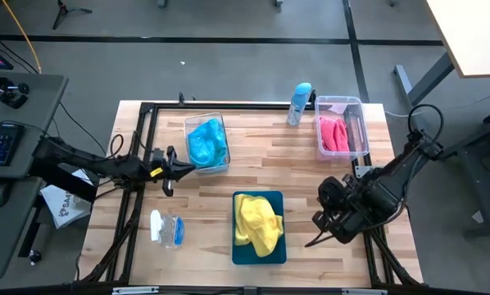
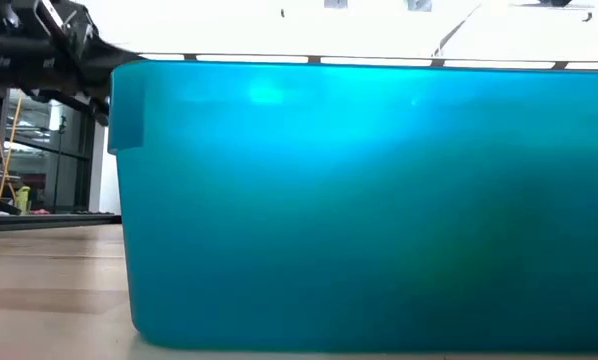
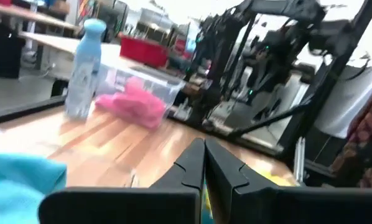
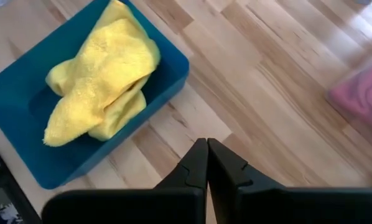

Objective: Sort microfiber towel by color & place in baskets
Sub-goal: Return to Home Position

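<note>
Nearest the bench's front edge, a dark-teal tray (image 1: 259,260) holds a loosely heaped yellow microfiber towel (image 1: 257,223), all inside its walls; a small clear bottle (image 1: 167,229) lies on its side to the tray's left; the right end effector (image 4: 206,144) hangs over bare wood just right of the tray, fingers pressed together on nothing; the left end effector (image 3: 204,146), likewise closed and empty, sits at the near-left corner of a clear bin (image 1: 188,131) filled with a bright blue towel (image 1: 206,144); farther back on the right, a second clear bin (image 1: 339,99) carries the pink towel (image 1: 335,135), with an upright bottle with a light-blue cap (image 1: 299,103) just beside it; each colour appears to be in its own container, so the sorting looks done; the cloths seem light, soft and floppy, likely to drape and drag, and are best pinched at a raised fold on top of a heap.
</note>
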Controlling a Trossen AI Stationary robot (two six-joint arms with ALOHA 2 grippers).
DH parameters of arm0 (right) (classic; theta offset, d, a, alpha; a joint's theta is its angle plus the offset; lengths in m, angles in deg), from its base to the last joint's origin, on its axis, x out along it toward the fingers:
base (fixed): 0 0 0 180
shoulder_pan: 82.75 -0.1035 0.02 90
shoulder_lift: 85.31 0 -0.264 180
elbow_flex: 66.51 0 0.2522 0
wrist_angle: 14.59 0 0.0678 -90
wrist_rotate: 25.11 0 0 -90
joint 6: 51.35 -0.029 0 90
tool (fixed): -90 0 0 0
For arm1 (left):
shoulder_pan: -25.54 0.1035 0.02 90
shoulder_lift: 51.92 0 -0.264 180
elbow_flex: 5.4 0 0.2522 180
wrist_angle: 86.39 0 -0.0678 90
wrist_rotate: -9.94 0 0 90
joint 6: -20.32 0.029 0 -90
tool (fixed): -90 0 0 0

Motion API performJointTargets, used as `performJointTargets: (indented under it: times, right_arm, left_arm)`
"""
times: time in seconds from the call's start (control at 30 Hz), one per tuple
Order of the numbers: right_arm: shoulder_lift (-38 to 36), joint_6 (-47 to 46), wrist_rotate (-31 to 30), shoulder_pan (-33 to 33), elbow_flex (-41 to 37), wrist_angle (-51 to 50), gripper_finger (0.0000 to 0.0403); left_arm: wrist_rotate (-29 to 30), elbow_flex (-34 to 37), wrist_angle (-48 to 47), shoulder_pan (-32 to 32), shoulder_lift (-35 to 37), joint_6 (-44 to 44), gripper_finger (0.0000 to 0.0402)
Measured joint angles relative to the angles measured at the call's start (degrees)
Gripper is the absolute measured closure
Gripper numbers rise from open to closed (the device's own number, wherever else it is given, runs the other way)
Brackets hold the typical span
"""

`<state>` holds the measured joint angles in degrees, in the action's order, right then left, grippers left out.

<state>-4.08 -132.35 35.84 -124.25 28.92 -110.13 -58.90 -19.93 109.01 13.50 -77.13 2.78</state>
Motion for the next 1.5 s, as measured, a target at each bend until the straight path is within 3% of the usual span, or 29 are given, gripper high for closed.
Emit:
performJointTargets:
  times: [0.23,0.4,0.6,0.8,0.93,1.1,1.27,1.5]
  right_arm:
    - [0.00,0.51,-0.45,-1.48,0.00,-0.02,0.0402]
    - [-1.13,9.40,-0.34,1.49,-1.64,3.59,0.0403]
    - [-9.53,34.75,7.46,11.28,-20.51,33.37,0.0403]
    - [-21.62,53.42,8.55,23.79,-38.88,50.61,0.0403]
    - [-32.94,62.83,13.35,30.96,-48.34,62.02,0.0403]
    - [-47.52,62.32,18.82,36.11,-58.58,73.60,0.0403]
    - [-58.10,60.09,22.53,35.59,-64.57,76.94,0.0403]
    - [-66.23,60.46,19.06,33.17,-70.63,80.02,0.0403]
  left_arm:
    - [-2.45,0.00,-1.46,0.89,0.15,-3.34,0.0401]
    - [-2.48,0.00,-1.56,0.89,0.12,-3.35,0.0401]
    - [-2.51,0.00,-1.61,0.89,0.13,-3.35,0.0401]
    - [-2.53,0.00,-2.57,0.89,0.11,-3.32,0.0401]
    - [-2.54,0.00,-2.58,0.89,0.11,-3.32,0.0401]
    - [-2.55,0.00,-2.59,0.89,0.11,-3.32,0.0401]
    - [-2.56,0.00,-2.61,0.89,0.11,-3.32,0.0401]
    - [-2.56,-0.01,-2.61,0.89,0.11,-3.32,0.0401]
